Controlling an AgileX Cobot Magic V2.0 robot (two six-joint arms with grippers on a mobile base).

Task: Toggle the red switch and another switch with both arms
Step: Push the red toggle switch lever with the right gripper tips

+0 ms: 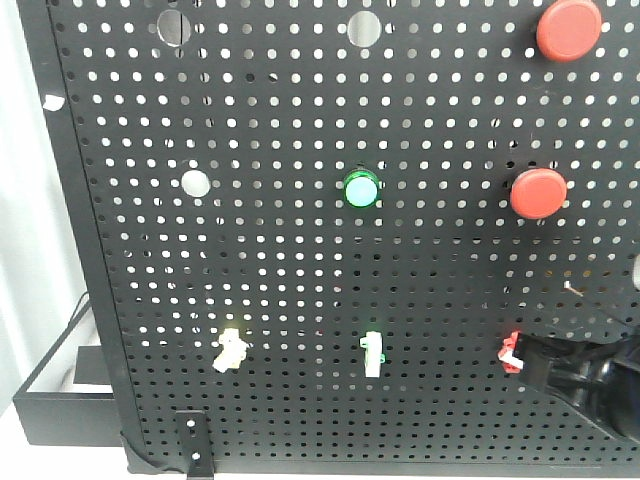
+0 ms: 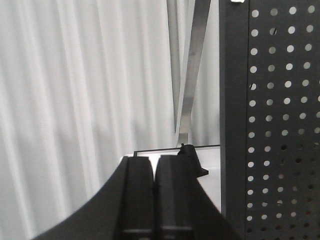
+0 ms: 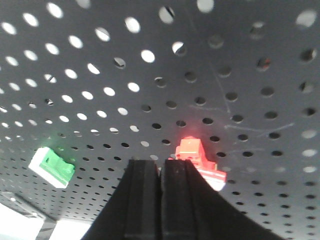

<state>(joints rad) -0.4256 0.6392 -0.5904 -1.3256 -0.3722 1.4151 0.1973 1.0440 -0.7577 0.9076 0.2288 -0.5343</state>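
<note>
Showing our right gripper (image 3: 159,167) at the red switch (image 1: 511,350), jaws together; left gripper (image 2: 154,165), likewise together, should next reach the yellow switch (image 1: 231,345).

I am watching a black pegboard (image 1: 290,260) that is standing upright on a white surface (image 1: 50,465), with a black foot bracket (image 1: 192,445) bracing its bottom edge. It is carrying one big red push button (image 1: 569,28) at the top right, a second red push button (image 1: 538,193) below it, and a glowing green button (image 1: 361,188) at the centre with a grey round button (image 1: 195,182) to its left. Along the lower row it is holding a pale yellow switch (image 1: 231,345), a green-based switch (image 1: 373,352) and a small red switch (image 1: 511,351).
</note>
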